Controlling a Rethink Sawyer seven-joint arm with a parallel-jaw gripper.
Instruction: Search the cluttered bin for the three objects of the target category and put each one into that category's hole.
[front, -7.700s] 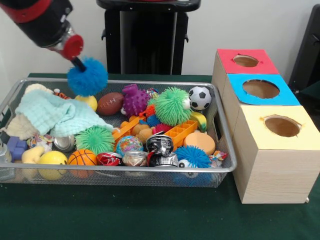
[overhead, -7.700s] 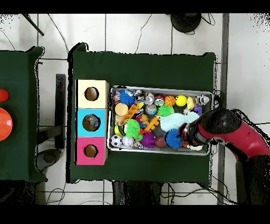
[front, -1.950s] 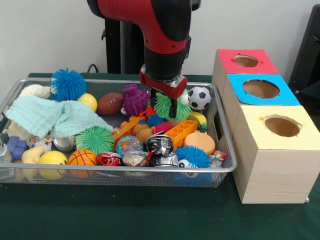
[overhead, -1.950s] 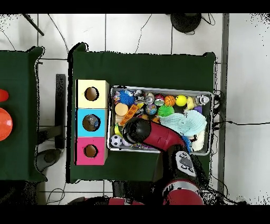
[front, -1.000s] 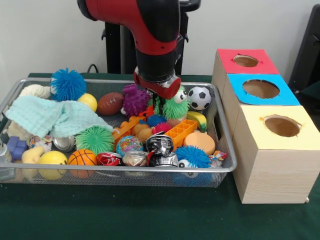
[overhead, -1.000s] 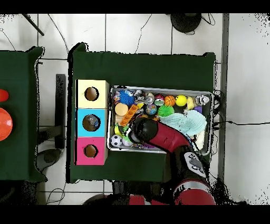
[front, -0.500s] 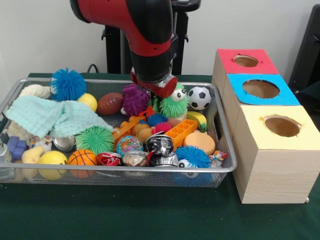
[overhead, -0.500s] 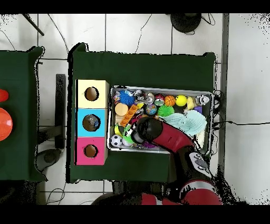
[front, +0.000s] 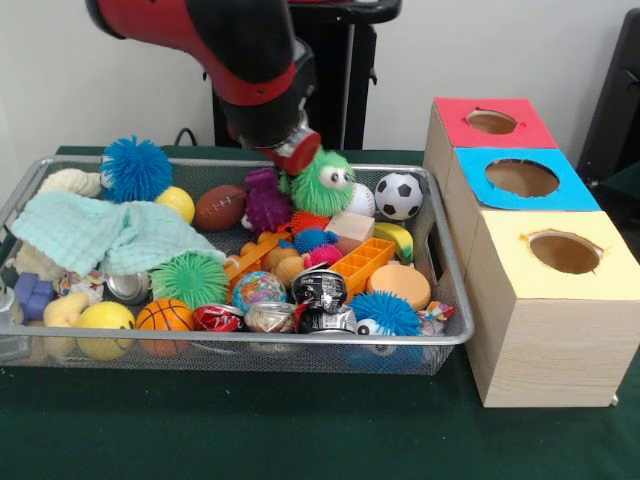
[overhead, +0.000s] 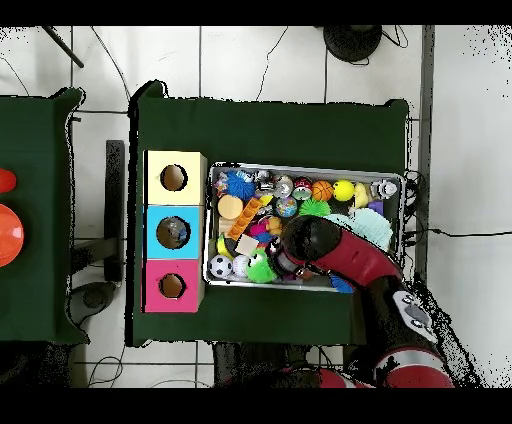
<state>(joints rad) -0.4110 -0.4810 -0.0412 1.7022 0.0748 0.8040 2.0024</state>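
Observation:
My gripper (front: 306, 170) is shut on a green spiky ball with googly eyes (front: 323, 183) and holds it just above the toys at the back of the wire bin (front: 452, 276). In the overhead view the same green ball (overhead: 262, 267) hangs near the bin's lower left, beside the arm (overhead: 330, 246). Other spiky balls lie in the bin: a blue one (front: 136, 168) at the back left, a green one (front: 190, 278) and a blue one (front: 385, 312) at the front. The red (front: 492, 122), blue (front: 522, 178) and yellow (front: 563, 250) hole boxes stand to the right.
The bin also holds a soccer ball (front: 400, 195), a football (front: 220, 207), a purple knobbly toy (front: 268, 200), a mint cloth (front: 105, 232), a wooden block (front: 350, 227) and an orange tray (front: 362, 265). The boxes stand taller than the bin rim.
The gripper closed on the green eyed ball in the pile and has lifted it up and to the left in the front view. The wooden block beneath now shows.

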